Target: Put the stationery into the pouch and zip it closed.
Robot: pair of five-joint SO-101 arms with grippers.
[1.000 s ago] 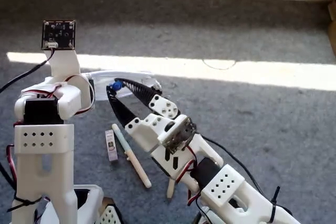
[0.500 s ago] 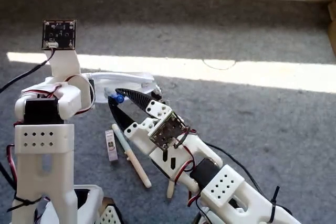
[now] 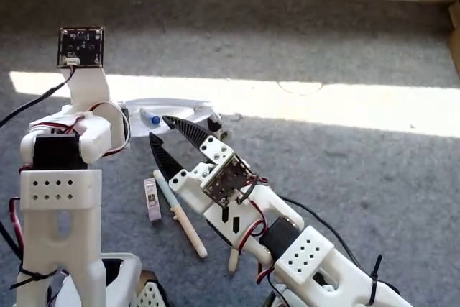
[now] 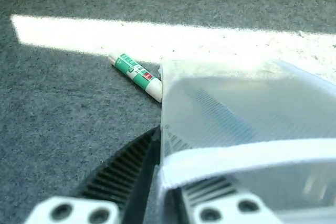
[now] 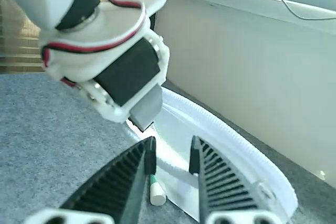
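pouch held at one edge, right claw open and empty above it

left claw (image 4: 160, 182): closed on the near edge of the pouch (image 4: 236, 114). the white zipper band runs between the black ribbed finger and the opposite jaw. the clear wall of the pouch rises directly ahead of the claw.

right claw (image 3: 158, 127): open, nothing between the fingers. in the high view it sits just beside the pouch (image 3: 176, 108), tips pointing toward it. in the right wrist view the two ribbed fingers of the claw (image 5: 171, 141) are spread, with the curved white zipper rim of the pouch (image 5: 236, 148) beyond them and the left arm's body above.

stationery at the pouch: a blue-tipped stick (image 3: 149, 117) lies within the pouch outline in the high view; whether it is fully inside cannot be told. a green-and-white stick (image 4: 135, 70) lies on the carpeted surface (image 3: 359, 192), one end touching the pouch corner. a white end with a green band (image 5: 156, 195) shows at the pouch edge, below the right claw. whether these are one item cannot be told.

stationery outside the pouch: a small flat stick (image 3: 152, 199) and a long pale pen (image 3: 180, 213) lie side by side on the surface between the two arms. a cream stick (image 3: 233, 258) lies partly under the right arm.
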